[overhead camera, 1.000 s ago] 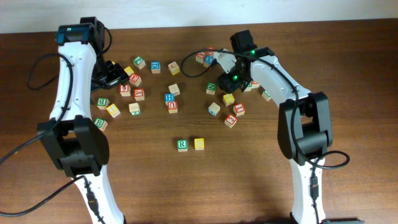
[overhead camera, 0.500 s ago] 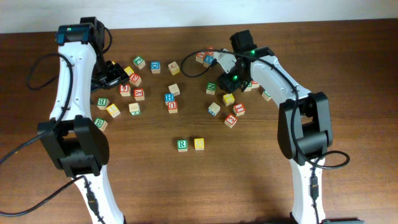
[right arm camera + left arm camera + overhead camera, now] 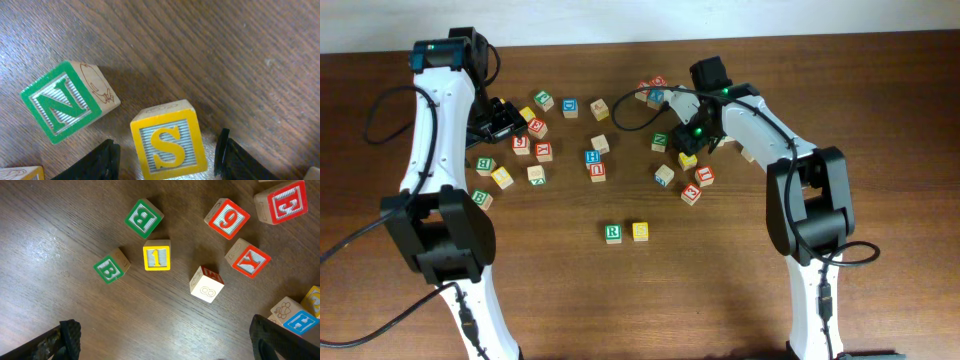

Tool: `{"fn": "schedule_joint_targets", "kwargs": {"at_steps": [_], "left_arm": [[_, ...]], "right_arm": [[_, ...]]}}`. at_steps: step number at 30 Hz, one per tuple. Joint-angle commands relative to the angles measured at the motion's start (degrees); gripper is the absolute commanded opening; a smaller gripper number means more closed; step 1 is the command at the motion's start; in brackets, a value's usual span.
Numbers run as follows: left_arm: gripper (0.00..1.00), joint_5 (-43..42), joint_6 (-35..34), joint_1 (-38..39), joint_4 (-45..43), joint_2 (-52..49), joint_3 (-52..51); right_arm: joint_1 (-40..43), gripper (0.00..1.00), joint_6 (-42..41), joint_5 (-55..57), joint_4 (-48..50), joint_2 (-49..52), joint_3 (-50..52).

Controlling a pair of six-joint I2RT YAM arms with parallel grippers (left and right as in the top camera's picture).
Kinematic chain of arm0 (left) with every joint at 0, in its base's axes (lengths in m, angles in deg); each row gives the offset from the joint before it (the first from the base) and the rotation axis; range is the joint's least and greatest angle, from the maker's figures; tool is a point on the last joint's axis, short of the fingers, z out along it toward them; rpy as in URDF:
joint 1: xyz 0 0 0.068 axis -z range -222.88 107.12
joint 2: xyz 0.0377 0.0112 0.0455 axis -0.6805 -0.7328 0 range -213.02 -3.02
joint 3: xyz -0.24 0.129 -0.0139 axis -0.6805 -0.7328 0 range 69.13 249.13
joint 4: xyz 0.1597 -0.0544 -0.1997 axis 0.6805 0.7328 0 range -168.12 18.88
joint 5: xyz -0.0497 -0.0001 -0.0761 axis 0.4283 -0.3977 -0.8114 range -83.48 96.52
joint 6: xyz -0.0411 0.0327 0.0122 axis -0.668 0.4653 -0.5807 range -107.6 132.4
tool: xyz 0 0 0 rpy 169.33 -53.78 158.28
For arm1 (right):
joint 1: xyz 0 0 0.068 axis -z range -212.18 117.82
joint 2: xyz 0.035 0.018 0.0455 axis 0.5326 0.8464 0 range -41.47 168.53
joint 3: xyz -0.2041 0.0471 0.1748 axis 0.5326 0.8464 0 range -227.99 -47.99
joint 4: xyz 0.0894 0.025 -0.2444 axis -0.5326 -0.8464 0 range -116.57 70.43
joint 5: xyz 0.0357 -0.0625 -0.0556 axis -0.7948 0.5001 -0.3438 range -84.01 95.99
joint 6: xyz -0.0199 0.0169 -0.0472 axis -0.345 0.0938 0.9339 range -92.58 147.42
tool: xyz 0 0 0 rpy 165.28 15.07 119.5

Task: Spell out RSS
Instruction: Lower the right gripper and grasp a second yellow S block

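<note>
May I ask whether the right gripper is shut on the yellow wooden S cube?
Open: right gripper straddles the yellow S cube, gaps beside both fingers.

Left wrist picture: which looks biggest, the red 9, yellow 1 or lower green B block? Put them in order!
1. red 9 block
2. yellow 1 block, nearly alike, so I'm unsure of these two
3. lower green B block, smallest-looking

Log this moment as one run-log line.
row: R cube and yellow cube side by side | right gripper: open, astride S cube, not gripping | left gripper: open, empty
</note>
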Motion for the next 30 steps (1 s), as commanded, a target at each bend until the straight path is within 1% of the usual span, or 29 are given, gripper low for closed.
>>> {"fn": "schedule_joint_targets", "kwargs": {"at_steps": [1,5,13,16,19,24,30], "left_arm": [[0.99,0.63,-0.35,-0.09,0.09,1.36,0.13],[0.99,0.63,-0.35,-0.09,0.09,1.33,0.13],[0.99,0.63,-0.35,-0.09,0.07,1.33,0.13],[0.99,0.63,-0.33,-0.09,0.09,1.36,0.13],[0.99,0.63,-0.35,-0.09,0.09,1.33,0.13],[0.99,0.63,-0.33,-0.09,0.09,1.33,0.13],[0.99,0.63,-0.35,-0.09,0.09,1.33,0.13]], "right_arm": [[-0.24,0.51,-0.37,-0.48,1.16,0.44,0.48],[-0.24,0.45,-1.81,-0.31,2.38,0.42,0.46],[-0.24,0.44,-2.34,-0.33,3.61,0.42,0.42],[-0.24,0.40,-2.36,-0.33,3.61,0.39,0.42],[-0.24,0.37,-4.74,-0.11,3.61,0.39,-0.11],[-0.24,0.32,-6.86,0.55,2.01,-0.57,-2.25],[-0.26,0.31,-8.44,0.52,-3.13,-2.34,-4.74]]}}
